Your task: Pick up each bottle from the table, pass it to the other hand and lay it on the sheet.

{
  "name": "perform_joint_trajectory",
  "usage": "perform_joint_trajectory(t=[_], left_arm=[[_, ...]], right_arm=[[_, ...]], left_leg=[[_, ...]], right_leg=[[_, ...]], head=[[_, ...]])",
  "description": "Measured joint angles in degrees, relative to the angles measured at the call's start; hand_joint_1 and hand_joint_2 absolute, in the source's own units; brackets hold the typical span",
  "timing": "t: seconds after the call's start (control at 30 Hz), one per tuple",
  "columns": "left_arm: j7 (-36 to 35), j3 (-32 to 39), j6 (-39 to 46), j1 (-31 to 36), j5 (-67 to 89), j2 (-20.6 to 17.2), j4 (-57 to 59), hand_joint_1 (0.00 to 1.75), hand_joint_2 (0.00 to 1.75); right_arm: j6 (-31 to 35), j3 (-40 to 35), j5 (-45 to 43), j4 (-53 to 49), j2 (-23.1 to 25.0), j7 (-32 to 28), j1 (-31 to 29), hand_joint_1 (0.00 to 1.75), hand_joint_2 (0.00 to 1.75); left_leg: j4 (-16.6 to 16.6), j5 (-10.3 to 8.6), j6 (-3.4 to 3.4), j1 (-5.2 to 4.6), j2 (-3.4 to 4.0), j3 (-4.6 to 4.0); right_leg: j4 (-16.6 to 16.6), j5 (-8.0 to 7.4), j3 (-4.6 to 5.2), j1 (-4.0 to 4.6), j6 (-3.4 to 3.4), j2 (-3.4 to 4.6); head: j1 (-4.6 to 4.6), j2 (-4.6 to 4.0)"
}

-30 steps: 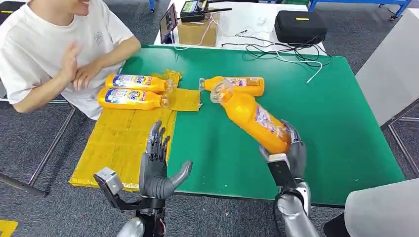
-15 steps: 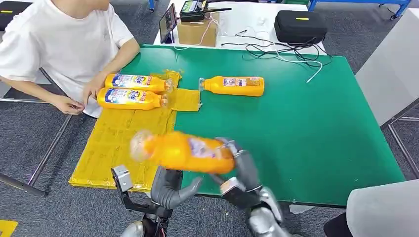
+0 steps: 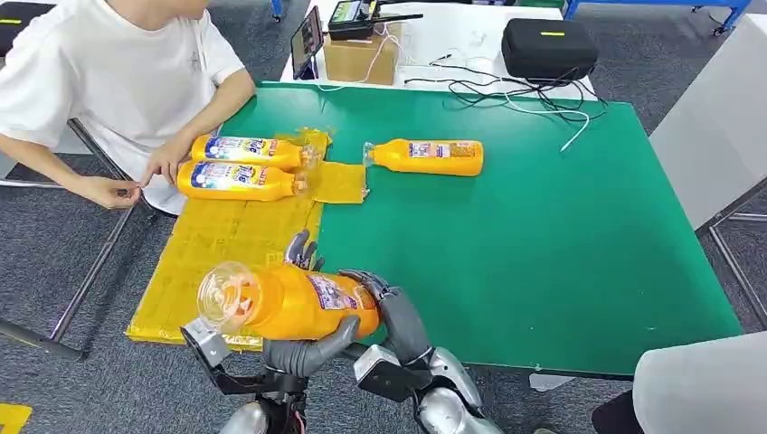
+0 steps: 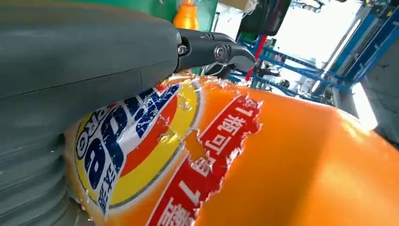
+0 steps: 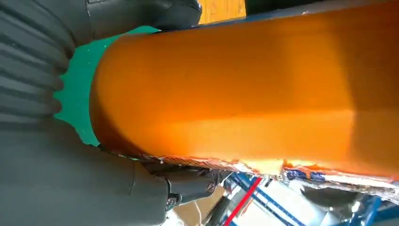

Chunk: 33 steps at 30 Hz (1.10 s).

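Two hands clasping orange bottle [image 3: 303,303] mid-handover: right hand [image 3: 391,312], left hand [image 3: 303,348]; early release risks drop.

So the table [image 3: 561,235] has a green top, and a yellow sheet [image 3: 217,253] is spread over its left side with one edge hanging past the front. Two orange bottles [image 3: 240,167] lie side by side at the far end of the sheet, caps pointing right. A third orange bottle [image 3: 430,156] lies on the bare green just beside the sheet's corner flap.
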<state>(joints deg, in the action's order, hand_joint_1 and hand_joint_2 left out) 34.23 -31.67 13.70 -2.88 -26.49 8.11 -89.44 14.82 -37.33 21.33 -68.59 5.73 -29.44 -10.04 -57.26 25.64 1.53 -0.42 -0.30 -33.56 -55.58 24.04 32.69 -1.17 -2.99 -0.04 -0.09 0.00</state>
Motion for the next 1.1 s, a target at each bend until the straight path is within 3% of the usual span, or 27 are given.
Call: perform_joint_trajectory(t=[0.07,0.1,0.13,0.33,0.37,0.4,0.43,0.47,0.5,0.53,0.7,0.93,1.03,1.1], left_arm=[[0.11,0.04,0.00,0.01,-0.02,0.00,-0.09,0.00,1.75],[0.11,0.07,0.00,0.01,-0.04,0.00,-0.09,1.08,1.75],[0.11,0.11,0.00,0.01,-0.04,0.00,-0.09,1.75,1.75],[0.96,0.59,-2.13,-0.13,-2.08,-0.04,-0.11,1.75,1.75],[1.31,0.96,-3.77,-0.29,-3.03,-0.11,-0.24,1.75,1.75],[1.46,1.23,-5.01,-0.43,-3.61,-0.24,-0.35,1.75,1.75],[1.44,1.57,-6.15,-0.55,-4.35,-0.37,-0.46,1.75,1.75],[1.16,1.86,-7.28,-0.63,-4.89,-0.50,-0.48,1.75,1.75],[0.65,2.14,-8.60,-0.74,-5.45,-0.52,-0.48,1.75,1.75],[-0.30,2.60,-11.02,-0.79,-6.25,-0.63,-0.46,1.75,1.75],[-2.64,3.89,-19.16,-0.87,-8.11,-0.96,0.06,1.75,1.75],[-3.54,5.05,-23.87,-0.37,-6.51,-0.96,2.36,1.75,1.75],[-3.54,5.00,-15.59,0.21,1.92,-0.44,2.73,1.75,1.75],[-4.42,4.76,-4.85,1.10,9.53,0.22,3.43,1.75,1.75]], right_arm=[[-0.04,-0.28,-0.09,0.39,0.00,0.02,-0.35,1.75,1.75],[-0.04,-0.37,-0.13,0.52,0.00,0.02,-0.47,1.75,1.75],[-0.04,-0.48,-0.15,0.63,0.00,0.02,-0.57,1.75,1.75],[-2.41,-0.90,-1.51,1.35,0.00,0.70,-1.44,1.71,1.75],[-3.71,-0.98,-2.27,1.50,0.00,1.14,-1.75,1.48,1.75],[-4.81,-1.01,-2.82,1.73,0.00,1.33,-2.02,1.13,1.75],[-5.86,-1.01,-3.35,1.84,0.00,1.57,-2.30,0.10,1.75],[-6.91,-1.03,-3.88,1.98,-0.02,1.73,-2.51,0.00,1.75],[-7.72,-1.01,-4.31,2.14,-0.07,1.73,-2.68,0.00,1.75],[-9.34,-1.01,-5.41,2.29,-0.28,1.73,-2.83,0.00,0.00],[-13.66,-0.46,-7.04,2.69,-1.29,1.68,-2.85,0.00,0.00],[-12.66,1.12,-7.10,3.89,-1.27,2.05,-1.97,0.00,0.00],[-9.94,2.69,-7.19,4.02,-0.94,2.60,-0.58,0.00,0.00],[-7.36,4.33,-7.37,3.95,-0.83,3.06,1.08,0.00,0.00]], left_leg=[[0.00,0.00,0.00,0.00,0.00,-0.01],[0.00,0.00,0.00,0.00,0.01,-0.01],[0.00,0.00,0.00,0.00,0.01,-0.01],[0.00,0.00,0.00,0.00,0.02,-0.04],[0.00,0.00,0.00,0.00,0.03,-0.04],[0.00,0.00,0.00,0.00,0.03,-0.04],[0.00,0.00,0.00,0.00,0.03,-0.04],[0.00,0.00,0.00,0.00,0.02,-0.04],[0.00,0.00,0.00,0.00,0.02,-0.04],[0.00,0.00,0.00,0.00,0.02,-0.04],[0.00,0.00,0.00,0.00,0.03,-0.05],[0.00,0.00,0.00,0.00,0.01,-0.06],[0.00,0.00,0.00,0.00,-0.03,-0.07],[0.00,0.00,0.00,0.00,-0.10,-0.08]], right_leg=[[0.00,0.00,0.01,0.00,0.00,0.00],[0.00,0.00,0.01,0.00,0.00,0.00],[-0.01,0.00,0.01,0.00,0.00,0.00],[0.00,0.00,0.04,-0.01,0.00,0.00],[0.00,0.00,0.06,-0.01,0.00,0.00],[0.00,0.00,0.06,-0.01,0.00,0.00],[0.00,0.00,0.06,-0.01,0.00,0.00],[0.00,0.00,0.07,-0.01,0.00,0.00],[0.00,0.00,0.07,0.00,0.00,0.00],[0.00,0.00,0.07,0.00,0.00,0.00],[0.00,0.00,0.08,-0.01,0.00,0.00],[0.00,0.00,0.09,-0.01,0.00,0.00],[0.00,0.00,0.08,0.00,0.00,-0.01],[0.00,0.00,0.06,-0.01,0.00,-0.03]], head=[[0.00,0.00],[0.00,0.00],[0.00,0.00],[0.02,0.00],[0.00,0.00],[0.00,0.00],[0.02,0.00],[0.00,0.02],[0.00,0.00],[0.00,0.02],[0.02,0.02],[0.00,0.00],[0.02,0.00],[0.02,0.00]])
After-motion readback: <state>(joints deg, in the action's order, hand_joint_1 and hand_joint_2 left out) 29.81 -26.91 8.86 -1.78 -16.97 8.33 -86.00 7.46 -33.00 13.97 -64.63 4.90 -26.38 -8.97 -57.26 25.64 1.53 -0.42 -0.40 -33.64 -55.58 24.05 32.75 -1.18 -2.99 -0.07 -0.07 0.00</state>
